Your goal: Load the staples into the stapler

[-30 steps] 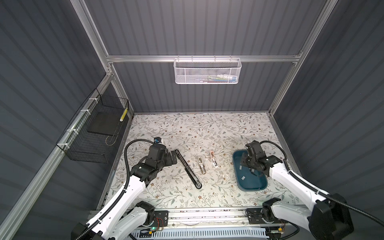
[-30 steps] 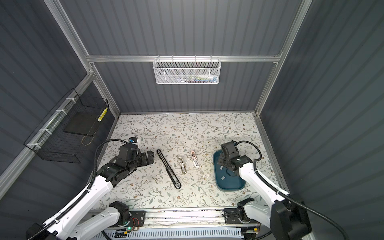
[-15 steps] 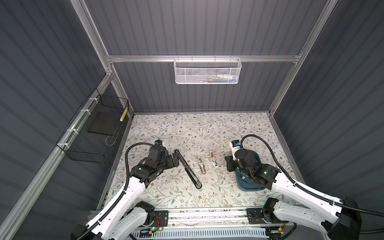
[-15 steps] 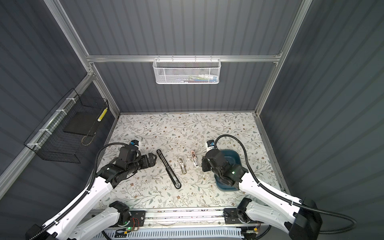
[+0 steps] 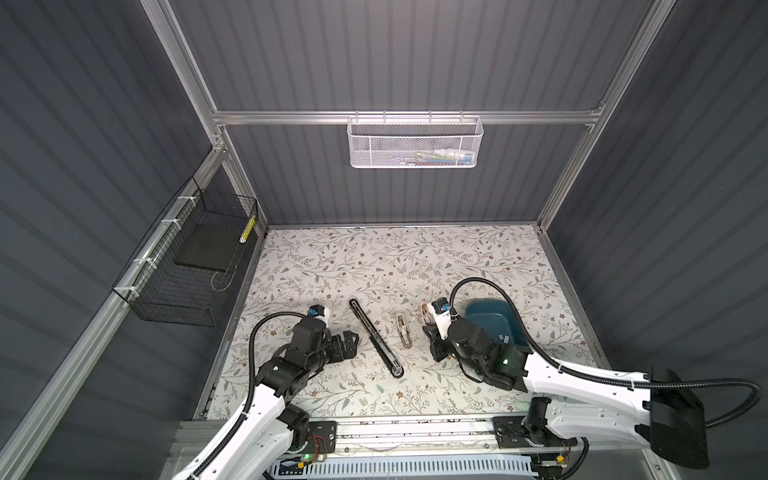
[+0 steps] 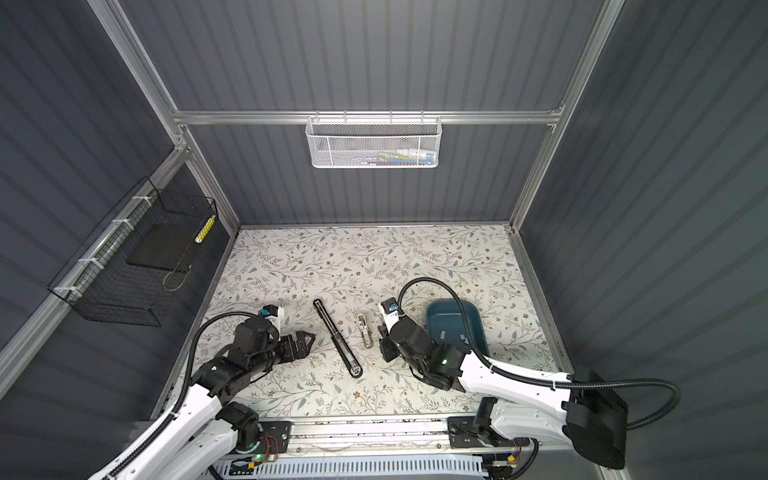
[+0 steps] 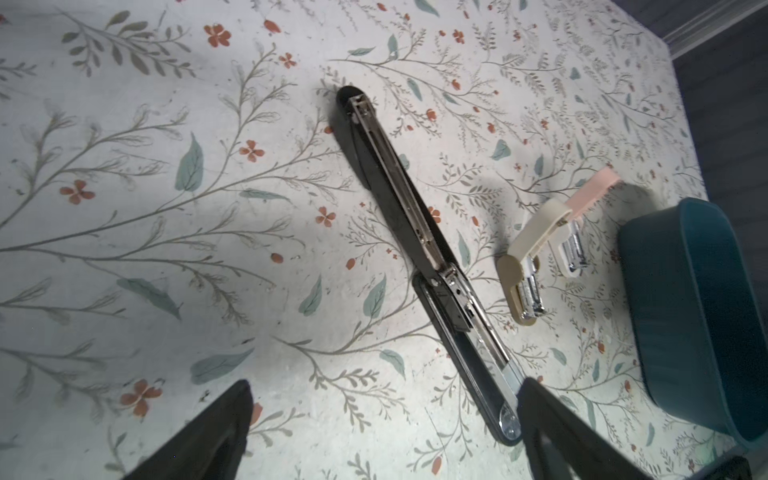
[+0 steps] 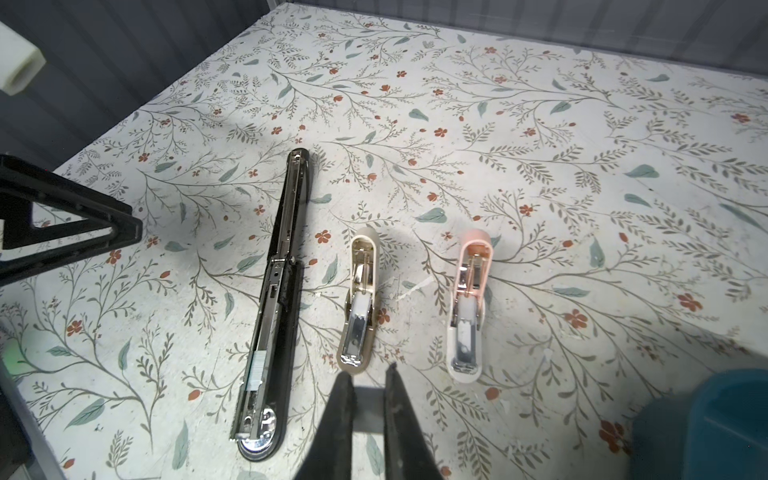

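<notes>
The right pincer [image 8: 368, 374], jaws almost pressed together, is pinching what looks like a small flat silvery-grey strip of metal staples [image 8: 369, 409]. It is hovering just short of the small beige plastic stapler [image 8: 359, 307], which is lying opened near the middle of the floral-patterned counter [image 5: 332, 266]. More loose strips [image 6: 443, 333] are lying in the teal plastic tray [image 7: 685, 311] at three o'clock of it.

Such a strip is probably weighing almost nothing. It is likely stiff lengthwise yet apt to snap apart, and slippery. Gripping its long edges at mid-length seems safest.

The small pink plastic stapler [image 8: 469, 307], also opened, is sitting between the beige one and the tray. The long black metal stapler [image 5: 376, 337] is stretching from eleven to five o'clock, at nine o'clock of the beige one, with a loaded strip [image 8: 257, 370] showing in its channel. The left pincer [image 5: 352, 341], jaws spread wide and holding nothing, is hovering at nine o'clock of it. Nothing is blocking the beige magazine, though its narrow channel is demanding square alignment.
</notes>
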Action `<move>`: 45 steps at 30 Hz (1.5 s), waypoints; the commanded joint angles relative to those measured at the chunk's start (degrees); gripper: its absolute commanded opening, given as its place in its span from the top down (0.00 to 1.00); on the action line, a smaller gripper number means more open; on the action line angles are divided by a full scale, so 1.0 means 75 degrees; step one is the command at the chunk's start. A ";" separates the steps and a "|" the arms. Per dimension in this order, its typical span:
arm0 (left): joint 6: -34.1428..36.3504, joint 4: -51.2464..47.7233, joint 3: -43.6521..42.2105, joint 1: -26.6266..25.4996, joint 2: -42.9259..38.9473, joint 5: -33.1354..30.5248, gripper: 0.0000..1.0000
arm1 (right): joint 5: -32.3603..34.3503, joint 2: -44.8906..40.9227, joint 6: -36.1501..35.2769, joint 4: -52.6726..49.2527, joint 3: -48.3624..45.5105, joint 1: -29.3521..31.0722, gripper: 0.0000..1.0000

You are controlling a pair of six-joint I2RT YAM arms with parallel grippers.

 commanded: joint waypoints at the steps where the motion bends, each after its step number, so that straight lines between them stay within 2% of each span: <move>1: 0.0489 0.0598 -0.0195 0.0033 -0.0344 0.0681 0.01 | 0.0161 0.0360 -0.0220 0.0662 0.0100 0.0154 0.87; 7: 0.0557 0.1212 -0.0398 0.0033 0.0463 0.1910 0.03 | 0.0063 0.1137 0.0016 0.1498 0.0012 0.0179 0.86; 17: 0.0542 0.1211 -0.0406 0.0033 0.0575 0.1457 0.01 | -0.0218 0.2626 0.0188 0.1881 0.0435 0.0191 0.87; 21: 0.0524 0.1186 -0.0493 0.0033 0.0331 0.1452 0.01 | 0.0004 0.2957 0.0181 0.1761 0.0580 0.0196 0.88; 33: 0.0506 0.1217 -0.0488 0.0033 0.0377 0.1512 0.01 | 0.0258 0.3808 0.0249 0.1931 0.0907 0.0172 0.90; 45: 0.0525 0.1209 -0.0481 0.0033 0.0425 0.1491 0.01 | 0.0220 0.3990 0.0422 0.1871 0.0974 0.0026 0.89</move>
